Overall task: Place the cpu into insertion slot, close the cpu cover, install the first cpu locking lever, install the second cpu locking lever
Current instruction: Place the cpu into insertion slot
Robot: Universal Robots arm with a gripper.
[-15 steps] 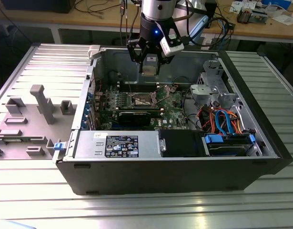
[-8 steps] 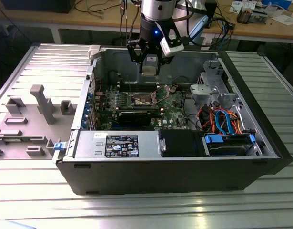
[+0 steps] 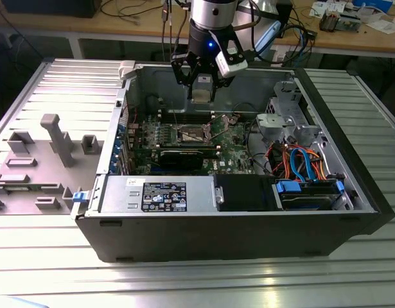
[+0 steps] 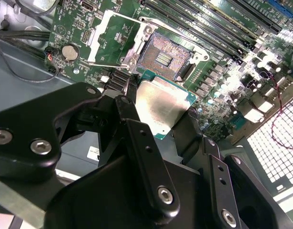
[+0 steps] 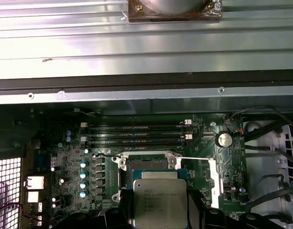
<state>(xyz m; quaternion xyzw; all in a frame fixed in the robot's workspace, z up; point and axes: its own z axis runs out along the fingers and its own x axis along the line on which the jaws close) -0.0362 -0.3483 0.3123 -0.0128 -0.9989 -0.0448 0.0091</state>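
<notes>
My gripper [image 3: 201, 96] hangs inside the open computer case [image 3: 107, 221], shut on the cpu [image 4: 161, 107], a small silver-topped square chip. In both wrist views the black fingers [image 4: 129, 102] press on opposite edges of the cpu [image 5: 159, 202]. The insertion slot [image 4: 163, 56] lies bare on the green board just past the chip, its dark contact field showing [image 5: 146, 163]. The cpu cover [image 4: 108, 33] is swung open beside the slot. A thin wire locking lever [image 4: 106, 65] stands raised off the socket frame.
Long black memory slots [image 4: 208, 24] run beside the socket, and a coin battery [image 4: 70, 52] sits near the cover. A black graphics card [image 3: 184, 157], a power supply [image 3: 158, 192] and coloured cables [image 3: 300, 160] crowd the case. A grey fixture tray [image 3: 49, 147] lies at the exterior view's left.
</notes>
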